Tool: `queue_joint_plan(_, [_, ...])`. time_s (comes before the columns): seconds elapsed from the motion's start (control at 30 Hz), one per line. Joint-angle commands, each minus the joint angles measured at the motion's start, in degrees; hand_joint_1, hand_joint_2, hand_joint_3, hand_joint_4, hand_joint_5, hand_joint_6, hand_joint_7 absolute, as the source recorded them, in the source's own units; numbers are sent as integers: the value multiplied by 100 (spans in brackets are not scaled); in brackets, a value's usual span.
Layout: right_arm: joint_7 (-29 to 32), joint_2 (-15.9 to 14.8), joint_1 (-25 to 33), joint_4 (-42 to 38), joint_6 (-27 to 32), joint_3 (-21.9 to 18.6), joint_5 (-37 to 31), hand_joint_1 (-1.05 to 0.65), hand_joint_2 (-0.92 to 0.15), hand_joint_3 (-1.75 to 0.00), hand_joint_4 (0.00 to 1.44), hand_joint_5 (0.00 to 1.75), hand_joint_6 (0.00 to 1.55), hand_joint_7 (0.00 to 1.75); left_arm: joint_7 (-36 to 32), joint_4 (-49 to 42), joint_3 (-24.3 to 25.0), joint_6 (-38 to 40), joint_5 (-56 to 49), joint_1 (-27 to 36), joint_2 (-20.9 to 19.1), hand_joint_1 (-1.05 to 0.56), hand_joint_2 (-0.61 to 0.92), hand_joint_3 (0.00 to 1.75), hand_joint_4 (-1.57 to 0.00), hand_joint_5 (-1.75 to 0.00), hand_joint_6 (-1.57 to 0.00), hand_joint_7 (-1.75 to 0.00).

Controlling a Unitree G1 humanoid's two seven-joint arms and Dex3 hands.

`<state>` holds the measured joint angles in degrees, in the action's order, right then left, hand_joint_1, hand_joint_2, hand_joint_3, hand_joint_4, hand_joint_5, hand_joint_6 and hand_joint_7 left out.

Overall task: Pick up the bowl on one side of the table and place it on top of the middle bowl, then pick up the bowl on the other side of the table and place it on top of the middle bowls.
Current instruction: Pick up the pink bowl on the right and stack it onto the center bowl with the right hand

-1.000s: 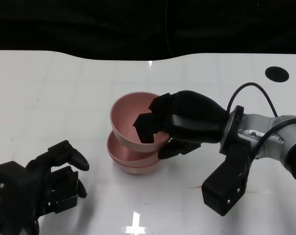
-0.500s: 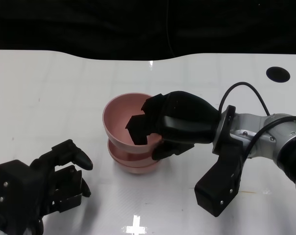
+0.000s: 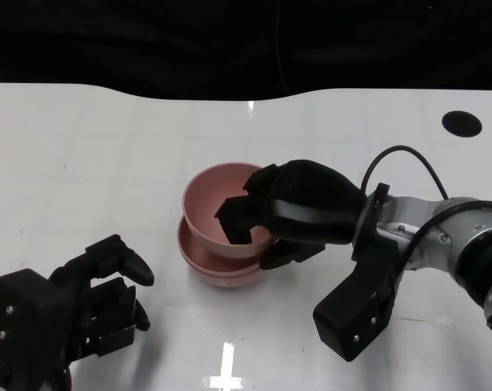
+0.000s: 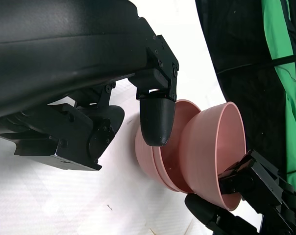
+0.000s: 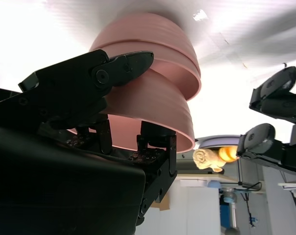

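Pink top bowl (image 3: 217, 204) lower now (tilted on the stack (image 3: 217, 265)), right robot hand (image 3: 291, 212) still pinching its rim

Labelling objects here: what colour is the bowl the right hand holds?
Plain pink; the top bowl in the right hand shows best in the head view.

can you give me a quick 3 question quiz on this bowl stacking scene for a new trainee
1. True or false: the left hand holds a bowl.
2. Which hand grips the top pink bowl? A) left B) right C) neither
3. Fill in: the top bowl sits tilted in the ____ of pink bowls beneath it.

Key:
1. False; it holds nothing, away from the bowls.
2. B; the right hand grips its rim.
3. stack; the top bowl is not yet level in it.
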<state>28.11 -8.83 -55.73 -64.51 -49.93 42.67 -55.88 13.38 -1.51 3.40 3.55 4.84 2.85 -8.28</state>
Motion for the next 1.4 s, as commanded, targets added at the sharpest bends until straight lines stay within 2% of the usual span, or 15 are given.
queue_joint_plan(0.03, [107, 27, -172, -149, 10, 47, 6, -15, -81, -18, 90, 175, 66, 175, 20, -13, 32, -52, 4, 23, -88, 24, 84, 97, -74, -175, -54, -175])
queue_joint_plan(0.37, [188, 99, -133, -362, 97, 81, -6, -18, -84, -19, 89, 175, 62, 175, 63, -53, 22, -200, 5, 38, -97, 25, 89, 88, -75, -175, -55, -175])
queue_joint_plan(0.77, [106, 214, -196, -423, 94, 190, 7, -22, -88, -19, 86, 175, 62, 175, -3, -7, 9, -102, -11, 47, -76, 24, 88, 92, -75, -175, -56, -175])
queue_joint_plan(0.93, [49, 258, -246, -421, 151, 271, -5, -27, -92, -13, 87, 175, 64, 165, 21, -13, 10, -89, 20, 36, -72, 24, 85, 100, -76, -175, -56, -175])
queue_joint_plan(1.1, [57, 284, -274, -400, 250, 332, -41, -28, -89, -7, 88, 175, 69, 154, 1, 15, 9, -30, 17, 35, -62, 25, 84, 101, -75, -175, -55, -175])
queue_joint_plan(1.2, [61, 327, -278, -425, 289, 335, -15, -26, -90, -6, 88, 175, 63, 170, -70, -5, -37, -101, -102, 21, -55, 25, 82, 101, -74, -175, -55, -175])
queue_joint_plan(1.27, [91, 344, -260, -433, 344, 312, 23, -29, -91, -6, 86, 175, 77, 128, -43, -24, -23, -93, -47, 9, -34, 25, 83, 101, -74, -175, -55, -175])
queue_joint_plan(1.3, [-127, 328, -270, -447, 362, 259, 108, -31, -92, -8, 84, 172, 82, 110, -49, -11, -16, -23, -32, 3, -30, 25, 83, 101, -74, -175, -55, -175])
queue_joint_plan(1.33, [-525, 315, -287, -472, 397, 184, 241, -49, -92, -22, 60, 128, 69, 68, -48, 5, -6, 39, -3, 0, -21, 25, 84, 98, -73, -175, -55, -175])
queue_joint_plan(1.37, [-942, 303, -294, -488, 431, 103, 384, -64, -92, -32, 35, 86, 55, 38, -51, 23, -2, 84, 17, 1, -15, 24, 86, 94, -71, -175, -54, -175])
queue_joint_plan(1.4, [-1209, 282, -289, -464, 477, 60, 463, -77, -92, -41, 18, 47, 39, 21, -47, 31, 0, 106, 27, 3, -16, 24, 89, 90, -71, -175, -54, -175])
